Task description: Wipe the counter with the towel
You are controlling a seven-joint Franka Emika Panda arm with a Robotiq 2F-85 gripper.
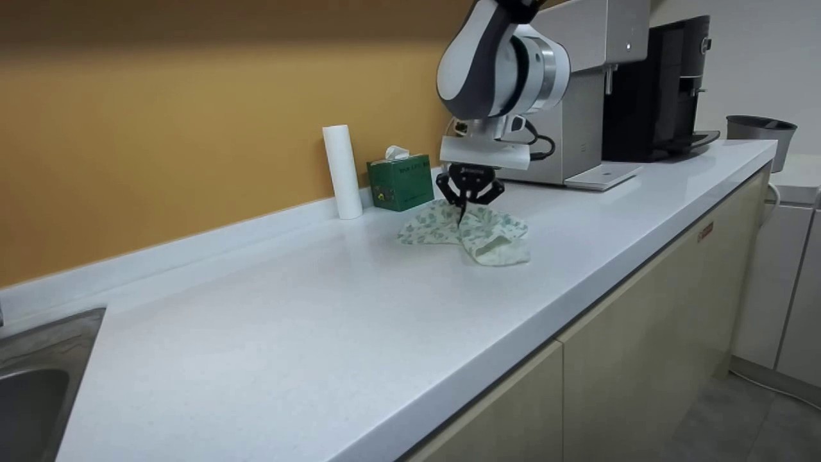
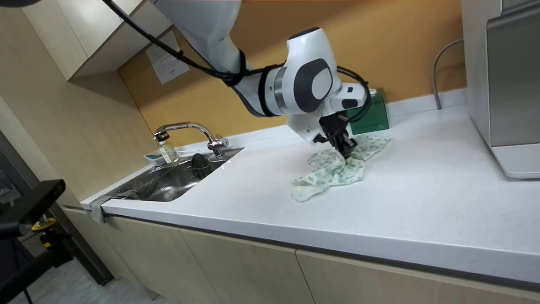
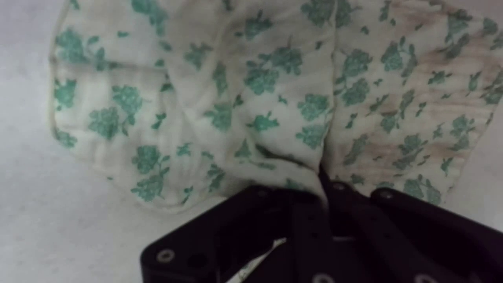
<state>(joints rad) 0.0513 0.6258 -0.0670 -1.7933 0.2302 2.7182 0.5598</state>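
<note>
One towel (image 3: 267,78), and the jaws have it near the middle, pinching a fold, the fabric fanning out to both sides in the wrist view! It lies right beneath them, flat on the bench (image 1: 288,333) but rumpled, its long axis slanting from near the green tissue box (image 1: 410,186) out toward the front edge (image 1: 551,319). That's what this turns on: the sink (image 1: 70,343) lies well apart, across that axis, so a sweep that way should, I'd judge, drag the towel broadside. Bunching's the risk!
</note>
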